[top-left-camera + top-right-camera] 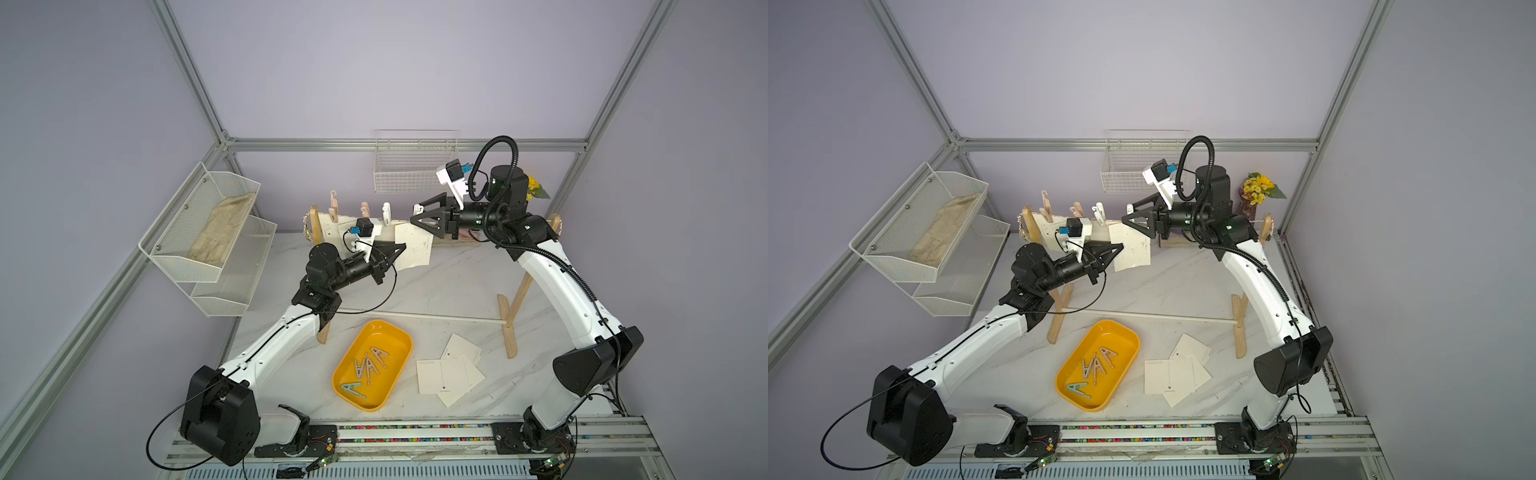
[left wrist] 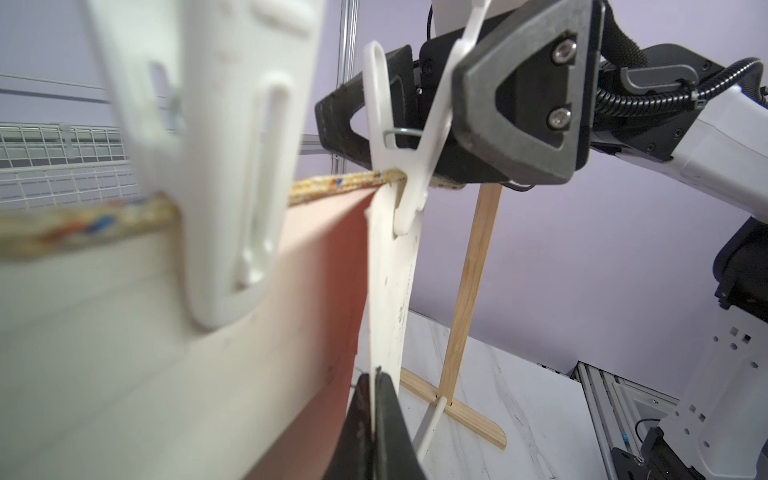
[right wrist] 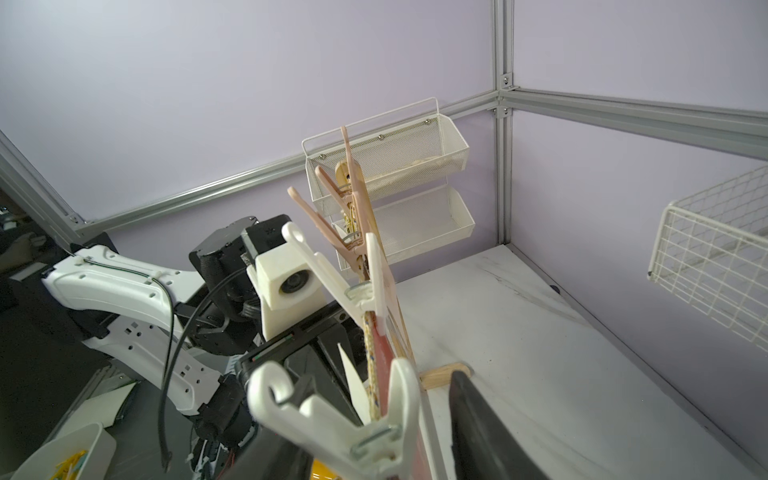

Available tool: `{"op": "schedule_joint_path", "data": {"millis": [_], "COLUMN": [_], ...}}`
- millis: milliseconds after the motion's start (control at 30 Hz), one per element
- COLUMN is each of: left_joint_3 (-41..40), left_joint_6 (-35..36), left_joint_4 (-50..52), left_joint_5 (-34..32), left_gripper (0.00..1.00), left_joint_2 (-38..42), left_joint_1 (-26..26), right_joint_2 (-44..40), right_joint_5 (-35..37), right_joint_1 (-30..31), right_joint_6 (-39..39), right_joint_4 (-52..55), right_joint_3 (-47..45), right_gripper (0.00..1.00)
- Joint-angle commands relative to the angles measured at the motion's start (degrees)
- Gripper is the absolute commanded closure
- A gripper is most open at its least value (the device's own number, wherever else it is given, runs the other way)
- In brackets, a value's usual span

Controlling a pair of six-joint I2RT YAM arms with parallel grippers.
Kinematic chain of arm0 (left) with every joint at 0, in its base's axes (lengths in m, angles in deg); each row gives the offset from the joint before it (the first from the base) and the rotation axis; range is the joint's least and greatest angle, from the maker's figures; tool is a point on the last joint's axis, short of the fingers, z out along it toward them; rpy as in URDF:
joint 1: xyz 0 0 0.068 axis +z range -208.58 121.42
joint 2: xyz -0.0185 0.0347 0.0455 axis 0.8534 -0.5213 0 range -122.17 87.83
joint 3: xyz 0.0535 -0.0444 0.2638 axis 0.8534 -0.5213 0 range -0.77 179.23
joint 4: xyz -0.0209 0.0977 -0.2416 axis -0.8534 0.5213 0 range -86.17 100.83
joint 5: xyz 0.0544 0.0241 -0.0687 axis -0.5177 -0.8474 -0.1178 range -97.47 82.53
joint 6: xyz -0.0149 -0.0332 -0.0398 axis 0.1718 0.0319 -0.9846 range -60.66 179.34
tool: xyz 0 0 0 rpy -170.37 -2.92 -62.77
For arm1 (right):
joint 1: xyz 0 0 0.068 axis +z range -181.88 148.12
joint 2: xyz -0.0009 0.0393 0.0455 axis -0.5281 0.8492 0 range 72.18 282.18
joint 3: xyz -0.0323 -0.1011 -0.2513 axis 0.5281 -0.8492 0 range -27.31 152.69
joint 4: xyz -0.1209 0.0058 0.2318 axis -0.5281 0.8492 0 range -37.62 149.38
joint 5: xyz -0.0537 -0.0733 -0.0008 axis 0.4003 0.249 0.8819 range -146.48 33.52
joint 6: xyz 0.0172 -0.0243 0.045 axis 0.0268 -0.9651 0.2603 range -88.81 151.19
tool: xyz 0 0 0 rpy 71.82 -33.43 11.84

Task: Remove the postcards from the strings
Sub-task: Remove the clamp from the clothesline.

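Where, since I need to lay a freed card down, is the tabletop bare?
Bare marble table lies between the hanging postcards and the white rod, and right of the loose card pile. The front middle is crowded: the yellow tray and that pile sit close together.

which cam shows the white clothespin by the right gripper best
Left wrist: the white clothespin is sharp, side-on, clipped on the rope and postcard. Right wrist shows it close but cropped; in both top views it's a speck.
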Motion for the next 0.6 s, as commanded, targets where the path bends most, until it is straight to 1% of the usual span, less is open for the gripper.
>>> {"op": "schedule_joint_path", "data": {"millis": [0, 67, 300, 467, 567], "left_joint_3": [1.76, 1.72, 1.62, 0.1, -1.75], "left_joint_6": [-1.08, -1.18, -1.87, -2.41, -2.52], "left_joint_4": [-3.01, -3.05, -2.84, -2.81, -1.94], "left_joint_5": [0.96, 1.04, 2.0, 3.15, 4.0], "left_gripper": [1.0, 1.0, 1.0, 1.0, 1.0], "left_joint_2": [-0.22, -0.3, 0.29, 1.81, 3.6], "left_joint_1": [0.41, 0.5, 0.5, 0.25, 0.02], "right_joint_2": [-0.77, -0.94, -2.24, -3.91, -6.38], "right_joint_5": [-1.31, -1.02, 0.6, 4.83, 7.84], "right_joint_1": [0.05, 0.1, 0.08, 0.06, 0.1], "right_joint_6": [0.2, 0.2, 1.05, 1.06, 1.07], "right_joint_4": [-2.44, -2.8, -7.06, -11.99, -17.27], "right_joint_3": [-0.12, -0.16, -0.76, -0.99, -3.27], "right_gripper": [0.54, 0.61, 0.74, 0.75, 0.75]}}
